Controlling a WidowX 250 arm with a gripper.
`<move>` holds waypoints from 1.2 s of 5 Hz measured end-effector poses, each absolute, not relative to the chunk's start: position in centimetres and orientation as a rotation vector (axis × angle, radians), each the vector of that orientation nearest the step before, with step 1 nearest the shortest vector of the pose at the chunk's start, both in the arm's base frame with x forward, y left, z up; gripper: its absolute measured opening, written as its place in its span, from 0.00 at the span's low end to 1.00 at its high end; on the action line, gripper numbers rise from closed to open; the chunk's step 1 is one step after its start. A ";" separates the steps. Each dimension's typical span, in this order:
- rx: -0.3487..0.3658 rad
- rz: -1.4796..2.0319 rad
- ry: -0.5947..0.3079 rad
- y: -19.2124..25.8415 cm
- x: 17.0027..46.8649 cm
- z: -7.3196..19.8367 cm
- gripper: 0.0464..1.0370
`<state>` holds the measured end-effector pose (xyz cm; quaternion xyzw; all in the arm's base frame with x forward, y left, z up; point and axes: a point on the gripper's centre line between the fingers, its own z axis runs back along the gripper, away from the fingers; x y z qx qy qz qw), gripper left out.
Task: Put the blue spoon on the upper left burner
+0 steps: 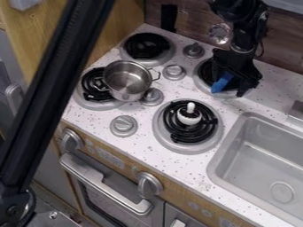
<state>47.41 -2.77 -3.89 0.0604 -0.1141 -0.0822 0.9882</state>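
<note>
The black gripper (231, 86) hangs over the upper right burner (199, 81), with the blue spoon (222, 83) at its lower left side, above the same burner; against the dark coils I cannot tell how far open it is or whether it grips the spoon. A two-handled metal pot (127, 80) overlaps the lower left burner (89, 103). A white knobbed object (189, 115) sits on the lower right burner (172, 142).

Soft, fairly even light across the pale counter (192, 167), small glints on the metal pot (126, 81), gentle shading inside the sink (257, 153)
</note>
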 end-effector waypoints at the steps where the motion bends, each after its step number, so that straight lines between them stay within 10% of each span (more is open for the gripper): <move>1: 0.140 -0.121 -0.198 -0.4 48.1 -5.6 0.96; 3: 0.089 -0.071 -0.206 0.0 48.8 -6.0 0.93; 5: 0.056 -0.156 -0.193 -1.6 47.5 -6.3 0.38; 6: 0.054 -0.182 -0.186 -3.0 47.1 -6.8 0.33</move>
